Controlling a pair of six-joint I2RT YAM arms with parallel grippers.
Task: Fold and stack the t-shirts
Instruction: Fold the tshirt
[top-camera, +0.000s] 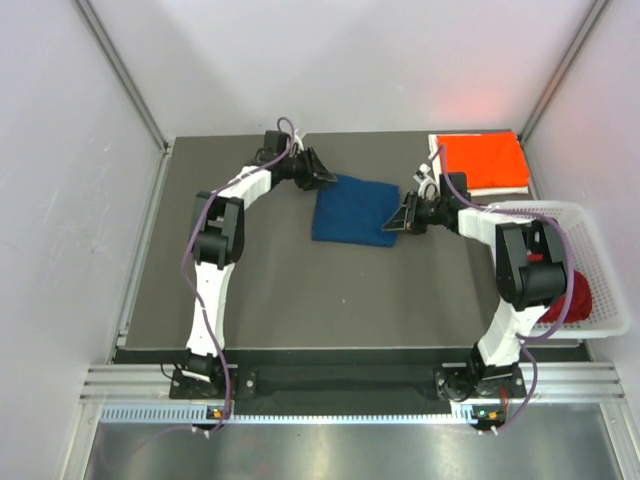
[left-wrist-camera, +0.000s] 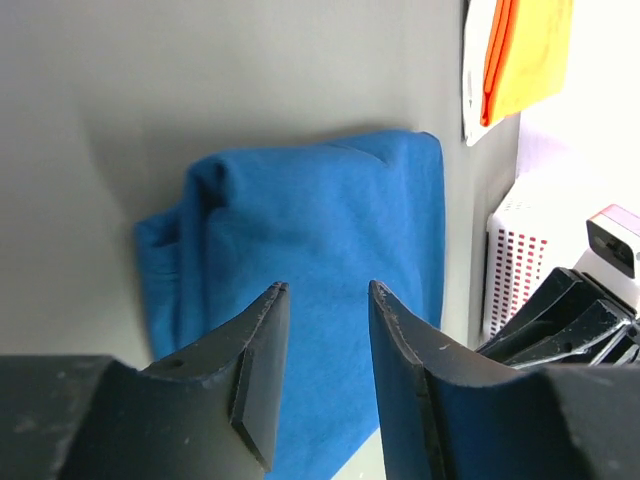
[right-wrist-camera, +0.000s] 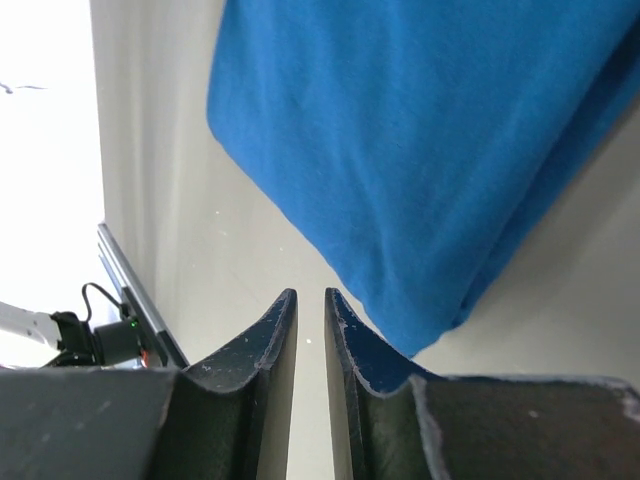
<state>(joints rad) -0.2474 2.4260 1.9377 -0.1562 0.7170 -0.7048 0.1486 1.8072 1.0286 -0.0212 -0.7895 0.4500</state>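
A blue t-shirt (top-camera: 353, 210) lies folded into a rectangle on the dark table top; no chest print shows. It also shows in the left wrist view (left-wrist-camera: 320, 230) and the right wrist view (right-wrist-camera: 440, 130). My left gripper (top-camera: 325, 178) (left-wrist-camera: 327, 292) is open and empty, just above the shirt's back left corner. My right gripper (top-camera: 398, 222) (right-wrist-camera: 309, 294) is at the shirt's right edge, its jaws a narrow gap apart with only table between them. An orange-red t-shirt (top-camera: 482, 160) (left-wrist-camera: 525, 55) lies folded at the back right. A dark red t-shirt (top-camera: 577, 300) lies in the basket.
The white lattice basket (top-camera: 600, 250) (left-wrist-camera: 508, 262) stands at the table's right edge, beside the right arm. A white sheet (top-camera: 500, 190) lies under the orange-red shirt. Grey walls and metal frame posts close in the table at the back and sides.
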